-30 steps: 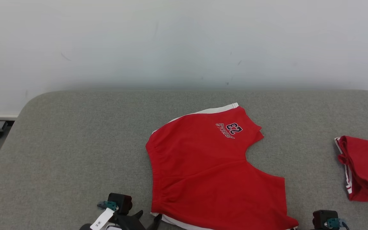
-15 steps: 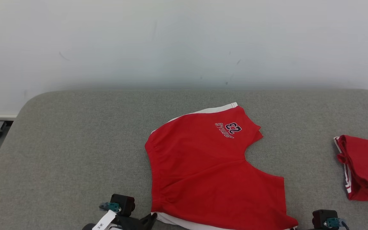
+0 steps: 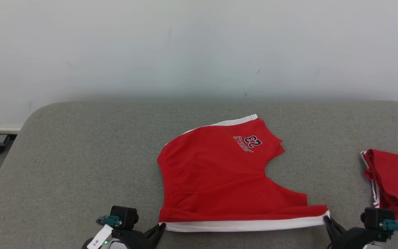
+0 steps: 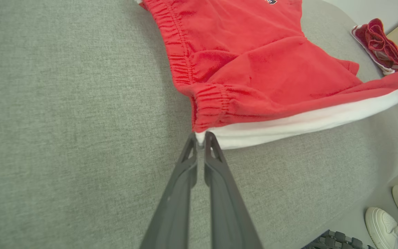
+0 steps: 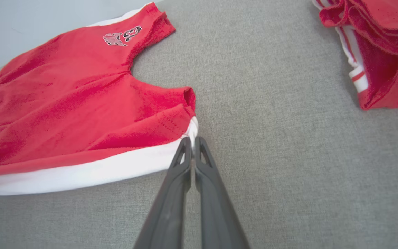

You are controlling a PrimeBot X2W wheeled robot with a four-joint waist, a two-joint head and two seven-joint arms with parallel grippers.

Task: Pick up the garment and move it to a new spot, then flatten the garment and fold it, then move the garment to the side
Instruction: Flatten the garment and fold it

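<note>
The pale wall point(image 3: 199, 45) is filling the far side at 12 o'clock. In front of it the grey padded table point(image 3: 81, 155) is stretching across the room, its corners rounded.

The red shorts point(image 3: 216, 180) are lying on the cloth just toward 4 o'clock of the table's middle. One leg is pointing to 1 o'clock and the elastic waist is facing 9 o'clock. Their near edge, a white band point(image 3: 244, 225), is being pulled into a straight line and is lifting slightly off the cloth along the 6 o'clock side.

A folded red garment point(image 3: 392, 183) with white stripes is sitting well apart from them at 3 o'clock, by the table's edge.

The left gripper point(image 3: 161, 227) is reaching in from 7 o'clock with its fingers point(image 4: 192, 162) pressed together, pinching the waist end of the white band. The right gripper point(image 3: 326, 218) is coming in from 5 o'clock, likewise clamped, nipping the band's other end at the leg hem; in its own wrist view the tips point(image 5: 192, 140) are biting the white corner.

A person's white shoes point(image 4: 382, 221) are standing on the floor beside the table.

The number 23 point(image 3: 253, 140) is showing on the far leg, upside down from here. A paper tag point(image 3: 98, 238) is hanging by the left wrist.
</note>
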